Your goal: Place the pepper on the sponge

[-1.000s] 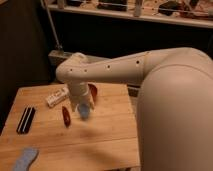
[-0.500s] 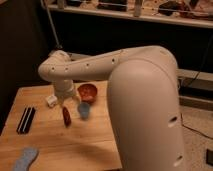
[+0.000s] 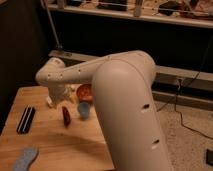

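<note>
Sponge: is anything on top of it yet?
Nothing on the visible part of the sponge; its lower end is out of frame. The pepper lies on the table, the tool close by, partly hidden by the arm.

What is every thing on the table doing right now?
Gripper: well above the table, just behind the pepper, fingers open, holding nothing.
Pepper: lying on the table, not held.
Sponge: flat near the table's edge, nothing on it.
Cup: upright.
Bowl: upright, behind the cup.
Block: lying flat.
</note>
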Controlling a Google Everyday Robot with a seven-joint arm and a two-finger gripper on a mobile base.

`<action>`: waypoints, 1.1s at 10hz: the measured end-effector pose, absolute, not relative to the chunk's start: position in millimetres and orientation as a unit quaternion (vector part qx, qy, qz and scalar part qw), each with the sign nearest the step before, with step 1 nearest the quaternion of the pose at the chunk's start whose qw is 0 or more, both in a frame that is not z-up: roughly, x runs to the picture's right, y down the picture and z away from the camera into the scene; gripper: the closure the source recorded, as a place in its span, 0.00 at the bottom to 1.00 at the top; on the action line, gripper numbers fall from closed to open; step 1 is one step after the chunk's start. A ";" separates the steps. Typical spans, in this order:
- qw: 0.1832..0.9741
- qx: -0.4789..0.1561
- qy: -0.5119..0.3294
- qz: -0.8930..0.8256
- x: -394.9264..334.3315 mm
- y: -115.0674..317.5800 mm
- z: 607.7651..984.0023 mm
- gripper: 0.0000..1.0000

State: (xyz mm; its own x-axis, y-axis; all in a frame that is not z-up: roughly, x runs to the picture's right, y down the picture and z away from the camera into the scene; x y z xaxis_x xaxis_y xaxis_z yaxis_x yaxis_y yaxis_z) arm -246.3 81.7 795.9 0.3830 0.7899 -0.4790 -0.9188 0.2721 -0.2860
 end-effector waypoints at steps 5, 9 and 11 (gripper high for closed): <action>0.809 -0.277 0.131 0.502 -251.2 122.5 831.7 0.35; 0.796 -0.285 0.147 0.513 -245.1 140.3 864.0 0.35; 0.785 -0.296 0.152 0.523 -243.6 148.2 875.1 0.38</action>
State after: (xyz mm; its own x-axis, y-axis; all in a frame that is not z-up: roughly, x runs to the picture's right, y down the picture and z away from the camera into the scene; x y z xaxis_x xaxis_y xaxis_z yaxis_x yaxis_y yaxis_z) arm -243.6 148.2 875.1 0.4062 0.7311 -0.5481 -0.9110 0.2774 -0.3051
